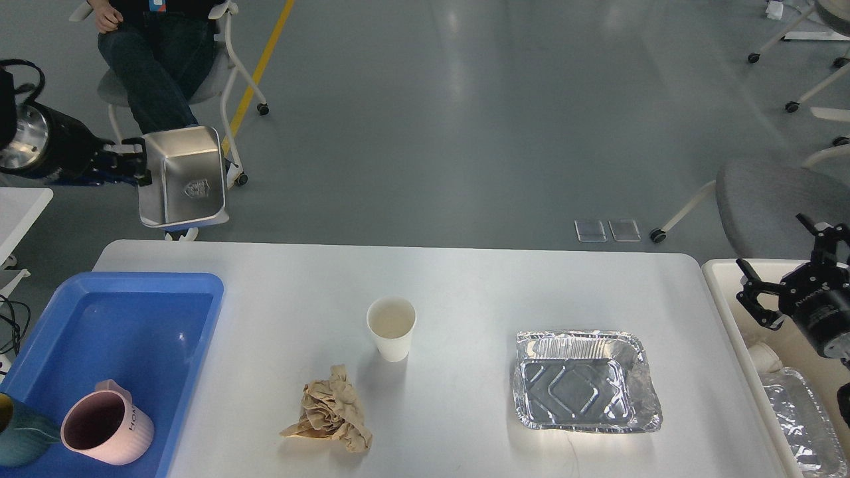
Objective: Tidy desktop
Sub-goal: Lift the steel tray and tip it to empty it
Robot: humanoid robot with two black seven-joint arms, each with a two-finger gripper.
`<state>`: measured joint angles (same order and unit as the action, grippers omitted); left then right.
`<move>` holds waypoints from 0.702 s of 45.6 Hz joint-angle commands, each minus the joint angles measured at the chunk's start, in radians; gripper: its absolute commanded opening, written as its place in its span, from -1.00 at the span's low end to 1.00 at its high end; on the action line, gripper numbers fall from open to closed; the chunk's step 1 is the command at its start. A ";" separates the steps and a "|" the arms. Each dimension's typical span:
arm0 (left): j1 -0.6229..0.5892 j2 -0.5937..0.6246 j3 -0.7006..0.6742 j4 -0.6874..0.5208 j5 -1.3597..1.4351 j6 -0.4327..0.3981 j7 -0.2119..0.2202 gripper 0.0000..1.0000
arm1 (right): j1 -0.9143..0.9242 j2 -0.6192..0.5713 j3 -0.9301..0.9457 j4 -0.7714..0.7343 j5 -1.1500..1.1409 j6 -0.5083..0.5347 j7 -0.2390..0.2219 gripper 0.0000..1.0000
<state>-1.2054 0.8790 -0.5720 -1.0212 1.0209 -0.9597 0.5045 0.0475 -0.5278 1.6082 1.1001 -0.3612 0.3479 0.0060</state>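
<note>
While clamped on its rim, steel tray point(182, 178) in left hand point(136, 167), clear above desktop point(465, 279).

On the desktop point(465, 279), a cup point(392, 327) stands behind crumpled paper point(332, 411), a foil tray point(586, 390) to their right.

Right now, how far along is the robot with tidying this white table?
Partly done. A pink mug and a teal cup already sit in the blue plastic tray. In hand: the left gripper holds a shiny steel rectangular dish up in the air. Left on the white desktop: a white paper cup, crumpled brown paper and a foil tray. The right gripper is open and empty.
</note>
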 commanded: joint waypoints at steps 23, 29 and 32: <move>-0.059 0.158 0.026 0.064 -0.018 0.000 0.002 -1.00 | 0.000 -0.028 0.007 0.001 0.001 0.000 0.000 1.00; 0.032 0.146 0.026 0.128 -0.018 0.000 -0.007 -1.00 | 0.002 -0.026 0.006 0.001 0.001 -0.001 -0.001 1.00; 0.081 0.144 0.024 0.144 -0.019 0.000 -0.015 -1.00 | 0.002 -0.026 0.006 0.001 -0.001 0.000 -0.001 1.00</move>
<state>-1.2028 1.0286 -0.5466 -0.9109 1.0041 -0.9601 0.5018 0.0485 -0.5551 1.6150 1.1016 -0.3605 0.3478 0.0052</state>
